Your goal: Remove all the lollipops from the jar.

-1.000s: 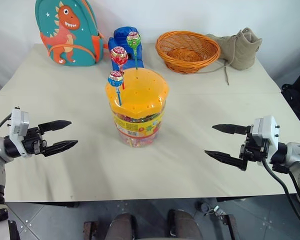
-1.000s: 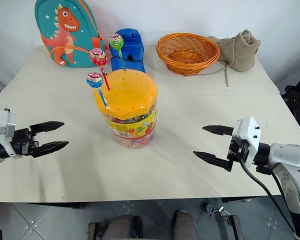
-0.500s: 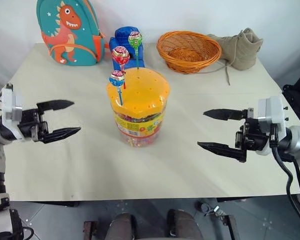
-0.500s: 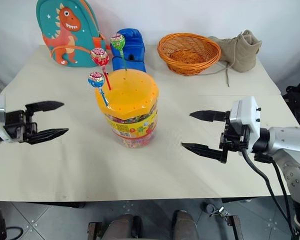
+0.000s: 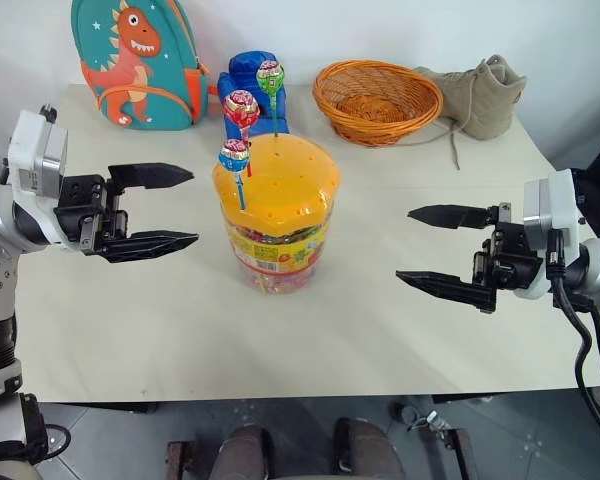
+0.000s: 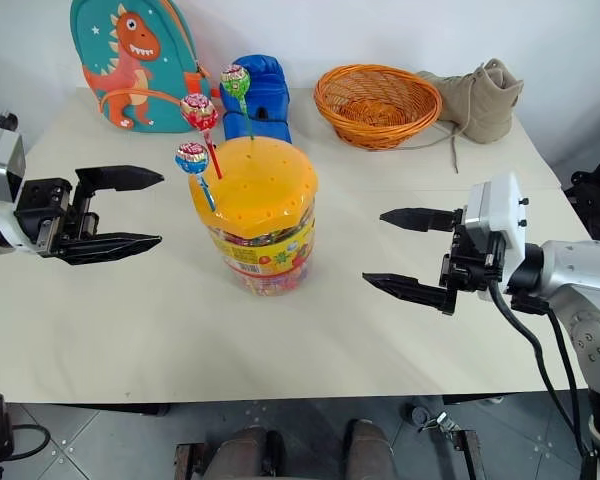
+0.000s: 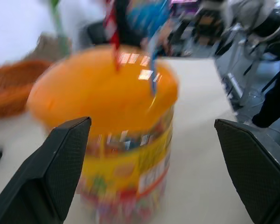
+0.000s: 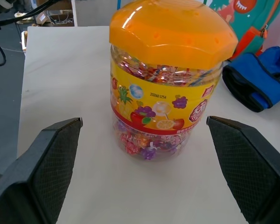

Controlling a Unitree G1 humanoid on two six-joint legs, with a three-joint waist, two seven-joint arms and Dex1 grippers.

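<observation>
Orange-lidded jar (image 5: 276,215), 3 lollipops (image 5: 242,110)

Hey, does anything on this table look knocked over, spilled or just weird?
Nothing is spilled or tipped. The jar stands upright with its lid on, and three lollipops stand in the lid's holes. The only oddity is a tan boot sitting on the table by the wicker basket.

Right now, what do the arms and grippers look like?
Both arms are silver-grey. The left gripper and right gripper each have two long black pointed fingers on a black mount, topped by a white boxy module. A black cable runs along the right forearm.
</observation>
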